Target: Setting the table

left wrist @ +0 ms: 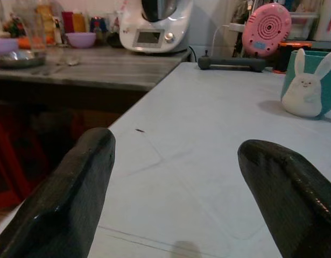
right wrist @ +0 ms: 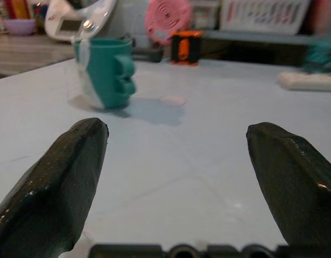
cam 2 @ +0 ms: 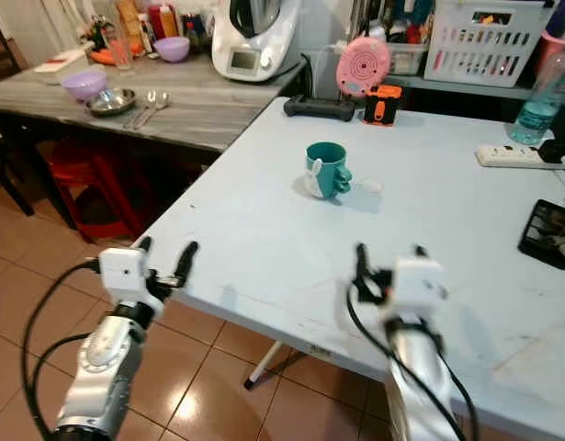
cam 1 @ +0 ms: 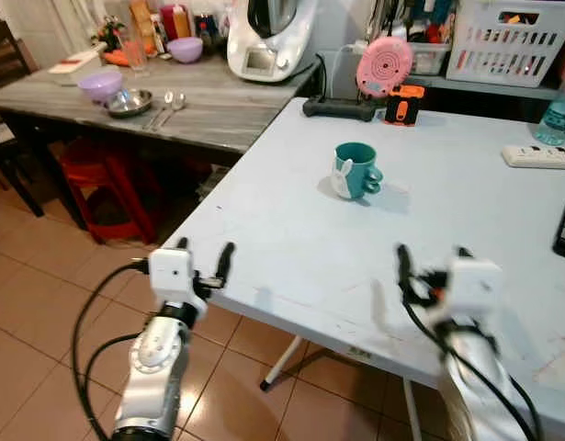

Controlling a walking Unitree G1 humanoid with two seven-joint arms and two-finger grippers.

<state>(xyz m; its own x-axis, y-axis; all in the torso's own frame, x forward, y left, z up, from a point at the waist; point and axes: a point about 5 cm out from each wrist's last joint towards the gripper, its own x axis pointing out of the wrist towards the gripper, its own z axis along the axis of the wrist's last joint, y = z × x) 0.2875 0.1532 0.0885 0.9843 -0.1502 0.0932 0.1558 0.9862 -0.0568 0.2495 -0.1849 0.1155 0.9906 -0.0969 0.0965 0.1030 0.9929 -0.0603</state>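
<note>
A teal mug (cam 1: 355,171) with a white rabbit on its side stands upright near the middle of the pale white table (cam 1: 291,257). My left gripper (cam 1: 206,248) hovers open at the table's front left corner, with nothing between its fingers (left wrist: 74,188). Over the table's front edge, my right gripper (cam 1: 432,253) is also open and empty, its fingers (right wrist: 63,177) pointing toward the mug (right wrist: 106,72). The mug lies well beyond both grippers. On the grey wooden table (cam 1: 218,110) at the back left sit a purple bowl (cam 1: 100,85), a metal bowl (cam 1: 129,101) and spoons (cam 1: 167,106).
A white kitchen machine (cam 1: 268,37) and another purple bowl (cam 1: 185,48) stand on the grey table. A pink round device (cam 1: 384,66), an orange-black item (cam 1: 404,104), a power strip (cam 1: 537,156), a water bottle (cam 1: 559,115) and a white basket (cam 1: 512,41) line the far side. Under the grey table is a red stool (cam 1: 107,184).
</note>
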